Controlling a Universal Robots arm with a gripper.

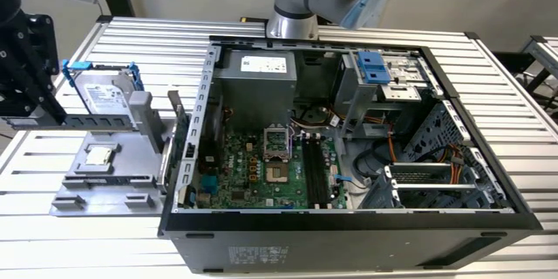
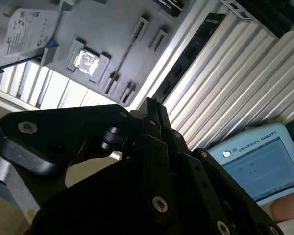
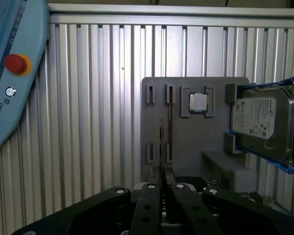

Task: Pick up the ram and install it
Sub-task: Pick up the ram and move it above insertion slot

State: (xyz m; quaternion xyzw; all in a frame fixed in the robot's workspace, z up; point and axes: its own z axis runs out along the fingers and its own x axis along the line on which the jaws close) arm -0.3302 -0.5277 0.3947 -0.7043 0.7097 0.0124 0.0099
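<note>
The end effector (image 3: 162, 182) is clamped on one end of the ram (image 3: 162, 142), which is edge-on in the first wrist view with its long axis running straight out from the fingertips. In the exterior view the ram is held level above the grey tray (image 1: 131, 184), its free end toward the open case wall (image 1: 202, 115). The ribbed counter (image 1: 78, 246) surrounds them.

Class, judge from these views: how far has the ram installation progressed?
Done: the ram looks lifted off the grey tray. In hand: the end effector is closed on it. Left: the motherboard's memory slots appear empty.
</note>
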